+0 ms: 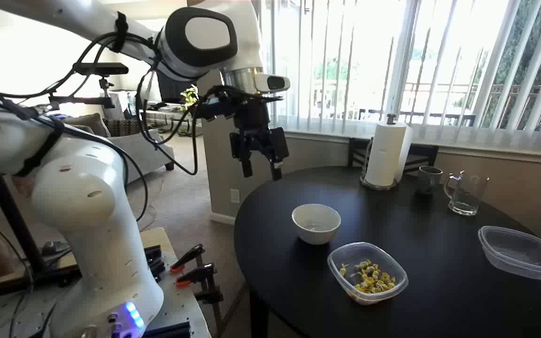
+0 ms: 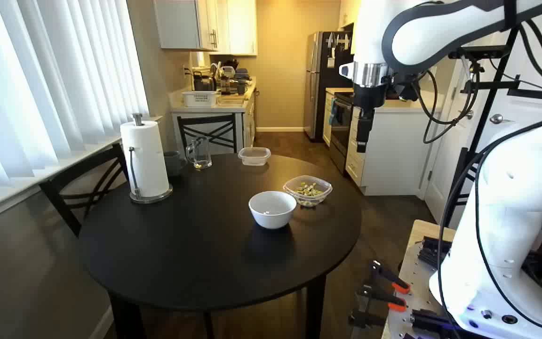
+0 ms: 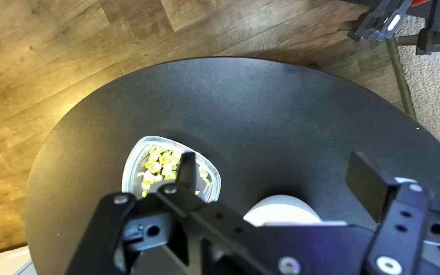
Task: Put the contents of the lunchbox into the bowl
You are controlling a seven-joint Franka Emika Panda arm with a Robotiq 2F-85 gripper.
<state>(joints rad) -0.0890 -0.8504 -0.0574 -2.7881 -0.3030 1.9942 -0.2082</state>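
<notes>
Pale vertical blinds (image 2: 78, 70) glowed with daylight, and a round, dark table (image 2: 181, 254) bore a white bowl (image 1: 316, 234), probably set there to be within easy reach. Just beside the bowl sat the lunchbox (image 1: 369, 296), placed so, I would judge, to keep the carry and tip short. The contents (image 1: 374, 279) lay inside that lunchbox, so the pouring had yet to start. Higher than the bowl and touching nothing hung the gripper (image 1: 262, 171), its jaws well apart with nothing between them; that spread looked fit to take the lunchbox by a wall or rim. A second container (image 1: 519, 256) and a paper-towel roll (image 1: 385, 155) stood well apart from the bowl, likely to leave working room.

The bowl was deep-sided and glossy, ceramic by its look. The lunchbox was thin, transparent plastic, shallow and round-cornered; a firm squeeze might bow it. Small, lumpy, yellow-green and tan, the contents were loosely heaped with a few bits lying apart, so they would likely tumble out unevenly.
</notes>
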